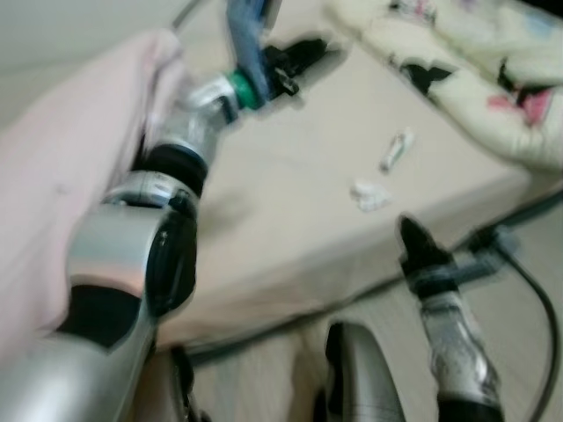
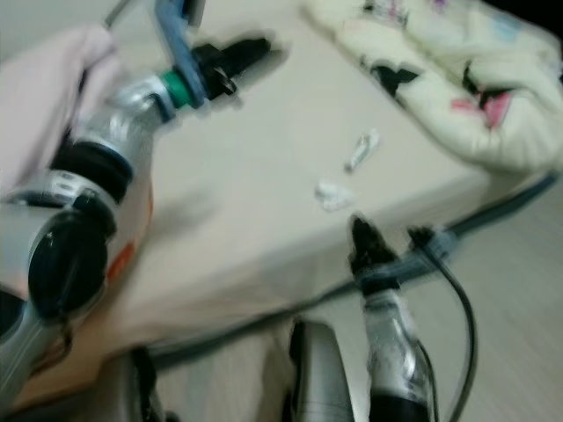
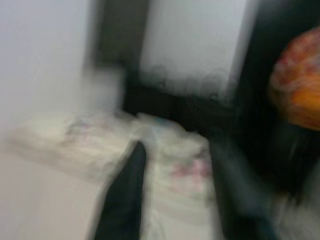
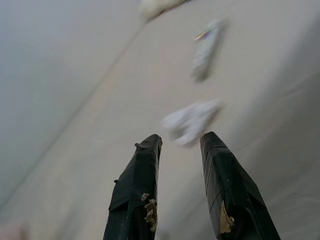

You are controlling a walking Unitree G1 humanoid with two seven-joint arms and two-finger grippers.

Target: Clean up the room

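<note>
crumpled tissue (image 4: 191, 121) on the bed (image 1: 290, 202) near its front edge, just beyond the right gripper (image 4: 181, 142), fingers spread and empty, wrapper (image 4: 206, 49) a bit farther, left gripper (image 1: 303, 54) far-left over bed, can't tell its fingers, blanket (image 1: 475, 70) far right

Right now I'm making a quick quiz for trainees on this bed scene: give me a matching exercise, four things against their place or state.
Things
1. small crumpled white wad
2. slim white wrapper with a coloured tip
3. cream patterned quilt
4. right gripper

Places or states
A. bunched at the bed's far right corner
B. open, fingers pointing at the wad
C. on the beige sheet, near the bed's front edge
D. on the sheet just beyond the wad

Pairs: 1-C, 2-D, 3-A, 4-B
</note>
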